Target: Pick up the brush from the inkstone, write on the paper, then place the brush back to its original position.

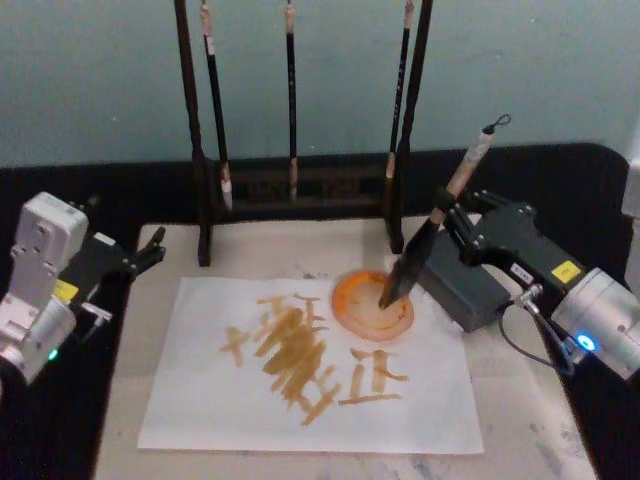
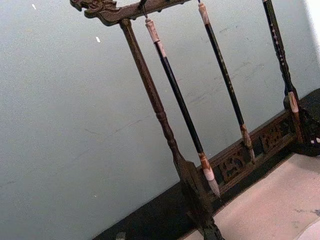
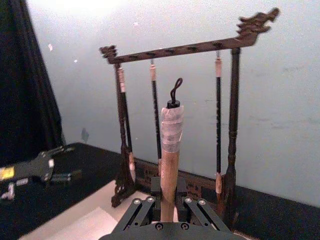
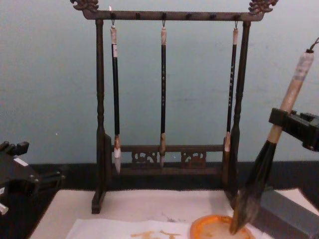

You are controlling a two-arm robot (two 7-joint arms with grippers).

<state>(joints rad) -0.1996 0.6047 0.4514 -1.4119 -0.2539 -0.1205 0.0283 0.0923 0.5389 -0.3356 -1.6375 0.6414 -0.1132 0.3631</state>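
Note:
My right gripper (image 1: 445, 215) is shut on the pale handle of the brush (image 1: 462, 175), which leans with its top to the right. Its dark bushy tip rests in a round orange dish (image 1: 373, 305) at the paper's far right corner. A dark grey inkstone block (image 1: 460, 288) lies just right of the dish, under the gripper. The white paper (image 1: 220, 400) carries several orange-yellow strokes in its middle. From the chest the brush (image 4: 259, 174) slants down into the dish (image 4: 219, 229). The right wrist view looks up the handle (image 3: 169, 145). My left gripper (image 1: 150, 252) idles off the mat's left edge.
A dark wooden rack (image 1: 300, 190) with three thin hanging brushes (image 4: 163, 89) stands behind the paper, its right post close to the held brush. A beige felt mat (image 1: 520, 400) lies under the paper. Black table surface surrounds it, and a teal wall rises behind.

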